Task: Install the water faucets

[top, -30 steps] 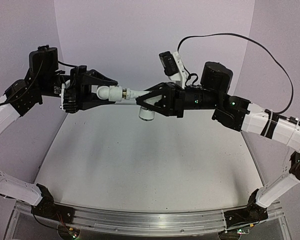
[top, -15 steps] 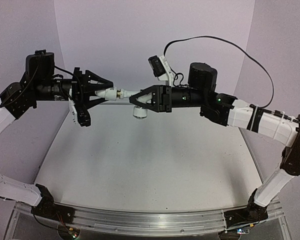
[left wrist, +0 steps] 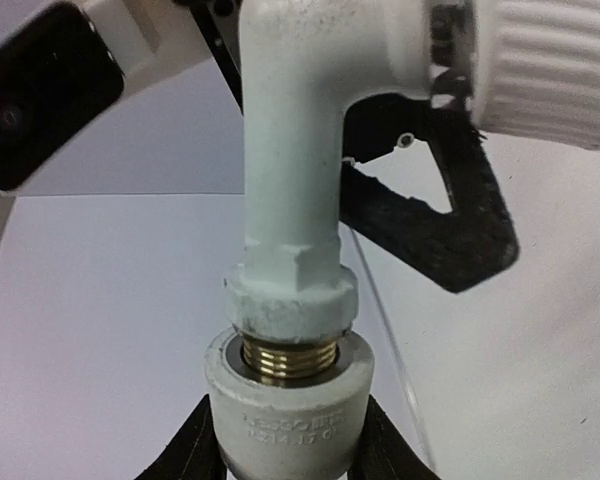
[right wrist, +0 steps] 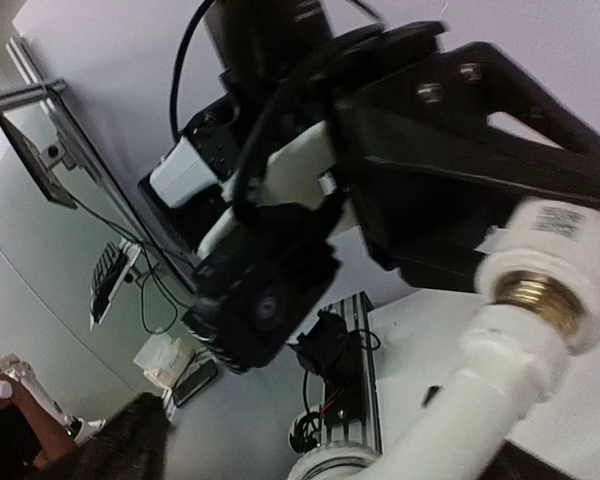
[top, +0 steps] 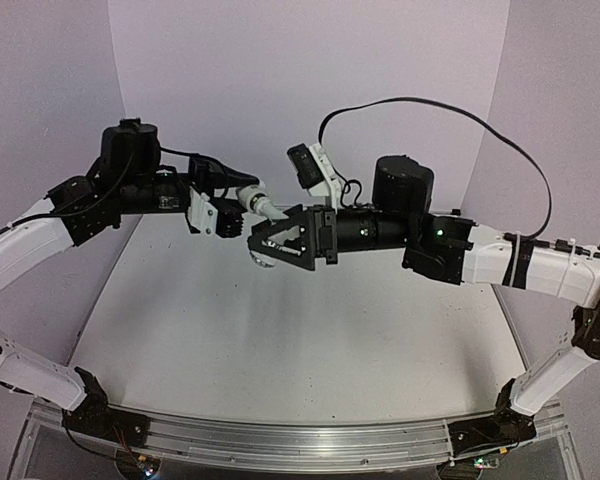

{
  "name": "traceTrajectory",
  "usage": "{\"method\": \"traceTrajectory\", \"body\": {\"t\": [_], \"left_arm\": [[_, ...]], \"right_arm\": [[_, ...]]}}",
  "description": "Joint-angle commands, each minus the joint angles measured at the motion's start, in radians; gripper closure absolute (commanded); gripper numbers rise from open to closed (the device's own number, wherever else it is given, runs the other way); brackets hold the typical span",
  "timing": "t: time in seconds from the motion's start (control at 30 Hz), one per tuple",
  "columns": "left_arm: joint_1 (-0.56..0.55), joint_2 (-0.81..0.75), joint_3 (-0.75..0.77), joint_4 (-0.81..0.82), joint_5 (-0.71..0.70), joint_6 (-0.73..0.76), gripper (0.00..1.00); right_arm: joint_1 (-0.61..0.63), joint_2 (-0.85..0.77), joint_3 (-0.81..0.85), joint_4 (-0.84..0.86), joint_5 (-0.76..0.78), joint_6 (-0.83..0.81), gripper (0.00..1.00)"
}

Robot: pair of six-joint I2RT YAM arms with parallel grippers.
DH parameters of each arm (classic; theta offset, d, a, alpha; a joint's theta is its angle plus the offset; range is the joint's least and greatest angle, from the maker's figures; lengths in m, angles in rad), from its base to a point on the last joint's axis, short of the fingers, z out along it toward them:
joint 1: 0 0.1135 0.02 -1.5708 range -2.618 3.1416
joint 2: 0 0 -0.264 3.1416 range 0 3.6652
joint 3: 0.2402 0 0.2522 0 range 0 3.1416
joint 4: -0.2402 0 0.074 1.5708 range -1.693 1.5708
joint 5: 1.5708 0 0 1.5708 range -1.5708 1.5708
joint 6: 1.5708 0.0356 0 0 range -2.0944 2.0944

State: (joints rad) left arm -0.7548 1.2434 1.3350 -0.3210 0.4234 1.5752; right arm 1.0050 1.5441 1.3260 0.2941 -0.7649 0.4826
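Note:
The water faucets are joined in mid-air above the table. In the left wrist view the white tap [left wrist: 290, 150] is screwed by its brass thread [left wrist: 285, 358] into the white fitting [left wrist: 285, 410]. My left gripper [left wrist: 285, 455] is shut on that fitting. The ribbed knob [left wrist: 550, 70] sits at the top right. From above, my left gripper [top: 240, 200] holds the fitting [top: 248, 197] and the tap [top: 268, 212] slants down to the right. My right gripper [top: 264, 244] is open around the tap's far end, and one of its fingers [left wrist: 450, 220] stands off the tap body.
The grey table [top: 300, 340] lies below both arms, with purple walls behind and at the sides. A metal rail [top: 300, 440] runs along the near edge between the arm bases. The right arm's black cable [top: 450, 110] loops overhead.
The right gripper has let go of the tap and opened. The left arm has swung right and turned, carrying the joined parts; the right arm has shifted left and a little lower.

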Motion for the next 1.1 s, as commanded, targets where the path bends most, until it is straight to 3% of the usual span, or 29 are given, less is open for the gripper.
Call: {"method": "traceTrajectory", "body": {"t": [0.0, 0.2, 0.37, 0.5, 0.73, 0.9, 1.07], "left_arm": [[0.004, -0.04, -0.061, 0.161, -0.021, -0.246, 1.0], [0.006, -0.103, -0.132, 0.214, -0.001, -0.49, 1.0], [0.008, -0.099, -0.154, 0.218, -0.05, -0.748, 1.0], [0.011, -0.064, -0.163, 0.192, -0.062, -1.031, 1.0], [0.018, -0.06, -0.273, 0.146, 0.082, -1.487, 1.0], [0.019, -0.104, -0.326, 0.116, 0.243, -1.796, 1.0], [0.019, -0.097, -0.32, 0.086, 0.471, -1.991, 1.0]], "right_arm": [[-0.009, -0.119, -0.099, 0.05, 0.086, 0.008, 0.02], [-0.12, -0.261, -0.266, 0.028, 0.197, 0.112, 0.02], [-0.157, -0.357, -0.356, -0.04, 0.244, 0.066, 0.02], [-0.16, -0.39, -0.313, -0.239, 0.305, -0.159, 0.02], [-0.159, -0.464, -0.314, -0.351, 0.365, -0.566, 0.02], [-0.159, -0.482, -0.345, -0.36, 0.296, -0.868, 0.02], [-0.159, -0.463, -0.384, -0.29, 0.156, -1.16, 0.02]]}}
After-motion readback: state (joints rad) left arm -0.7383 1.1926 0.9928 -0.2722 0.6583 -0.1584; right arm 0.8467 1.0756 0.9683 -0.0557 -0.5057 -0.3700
